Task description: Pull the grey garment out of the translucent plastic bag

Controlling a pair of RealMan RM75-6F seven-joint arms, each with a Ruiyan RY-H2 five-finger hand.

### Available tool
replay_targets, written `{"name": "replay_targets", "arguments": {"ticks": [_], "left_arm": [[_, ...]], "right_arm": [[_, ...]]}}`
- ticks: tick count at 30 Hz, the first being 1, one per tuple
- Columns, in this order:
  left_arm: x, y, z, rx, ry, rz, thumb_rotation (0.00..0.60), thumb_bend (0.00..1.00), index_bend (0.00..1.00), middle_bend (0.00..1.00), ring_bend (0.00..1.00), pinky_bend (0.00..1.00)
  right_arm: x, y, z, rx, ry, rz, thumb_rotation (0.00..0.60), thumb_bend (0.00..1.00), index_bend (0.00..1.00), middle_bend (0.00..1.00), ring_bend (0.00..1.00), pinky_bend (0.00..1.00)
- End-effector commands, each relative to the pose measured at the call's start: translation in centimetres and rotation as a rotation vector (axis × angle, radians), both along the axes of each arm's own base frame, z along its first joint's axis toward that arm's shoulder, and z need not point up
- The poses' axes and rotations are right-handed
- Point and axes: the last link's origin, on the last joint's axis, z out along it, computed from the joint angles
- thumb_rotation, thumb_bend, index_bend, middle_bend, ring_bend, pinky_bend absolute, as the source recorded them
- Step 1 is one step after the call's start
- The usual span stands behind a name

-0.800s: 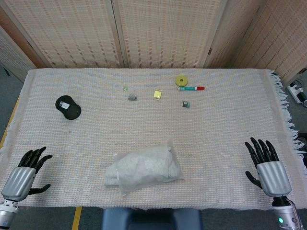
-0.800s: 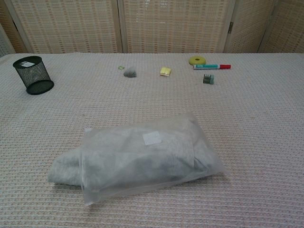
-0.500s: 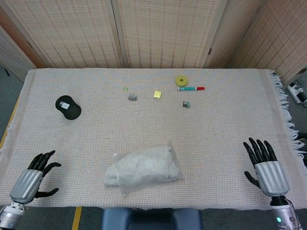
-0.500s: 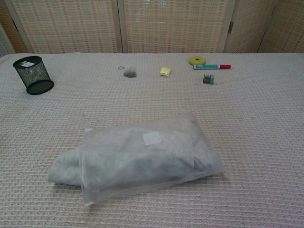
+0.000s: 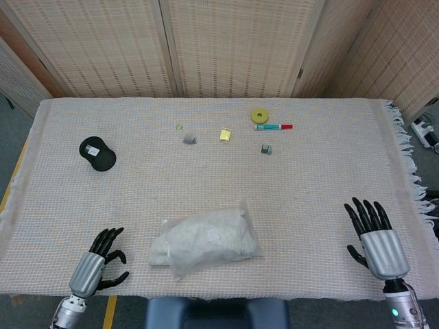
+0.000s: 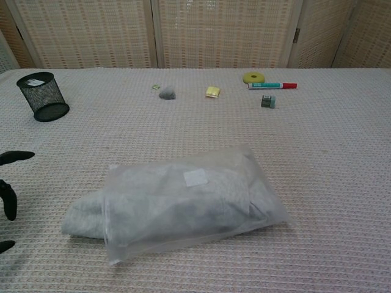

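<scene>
A translucent plastic bag [image 5: 209,237] [image 6: 195,201] lies near the table's front edge, a white label on top. The folded grey garment [image 6: 82,217] fills it and pokes out of its left end. My left hand [image 5: 96,263] hovers open just left of the bag, fingers spread and apart from it; the chest view catches only its dark fingertips [image 6: 8,183] at the left edge. Far to the right, my right hand [image 5: 376,240] is open with fingers spread, well away from the bag. Neither hand touches anything.
A black mesh pen cup [image 5: 97,153] [image 6: 41,96] stands at the left. Along the back lie a grey lump [image 5: 190,139], a yellow block [image 5: 225,135], a yellow tape roll [image 5: 260,115], a red-capped marker [image 5: 274,127] and a small green cube [image 5: 266,149]. Folding screens close off the rear.
My left hand has moved right along the front edge toward the bag, and its fingertips now show in the chest view. My right hand edged slightly left. The bag has not moved.
</scene>
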Motion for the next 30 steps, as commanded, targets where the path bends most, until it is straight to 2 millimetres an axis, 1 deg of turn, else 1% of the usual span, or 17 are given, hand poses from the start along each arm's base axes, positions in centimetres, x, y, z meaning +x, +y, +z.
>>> {"name": "replay_targets", "arguments": {"ticks": [1, 6, 10, 18, 26, 30], "left_arm": [[1.1, -0.4, -2.3, -0.004, -0.035, -0.038, 0.600, 0.22, 0.56, 0.09, 0.00, 0.00], [2.1, -0.6, -4.6, -0.008, -0.050, -0.061, 0.600, 0.21, 0.55, 0.08, 0.00, 0.00], [2.9, 0.0, -5.9, 0.002, -0.062, -0.076, 0.600, 0.21, 0.54, 0.08, 0.00, 0.00], [4.1, 0.7, -7.1, 0.006, -0.085, -0.108, 0.599, 0.23, 0.53, 0.08, 0.00, 0.00], [4.7, 1.6, -8.2, 0.011, -0.089, -0.118, 0.600, 0.23, 0.53, 0.08, 0.00, 0.00], [4.8, 2.3, -8.5, 0.023, -0.102, -0.119, 0.600, 0.26, 0.54, 0.08, 0.00, 0.00]], "right_arm": [[0.0, 0.1, -0.1, 0.005, 0.002, 0.003, 0.600, 0.16, 0.00, 0.00, 0.00, 0.00], [0.0, 0.1, -0.1, 0.011, 0.004, 0.005, 0.600, 0.16, 0.00, 0.00, 0.00, 0.00], [0.0, 0.1, -0.3, 0.018, 0.011, 0.003, 0.600, 0.16, 0.00, 0.00, 0.00, 0.00], [0.0, 0.2, -0.5, 0.029, 0.020, -0.001, 0.600, 0.16, 0.00, 0.00, 0.00, 0.00], [0.0, 0.2, -0.5, 0.037, 0.022, -0.006, 0.600, 0.16, 0.00, 0.00, 0.00, 0.00], [0.0, 0.2, -0.5, 0.043, 0.022, -0.007, 0.600, 0.16, 0.00, 0.00, 0.00, 0.00]]}}
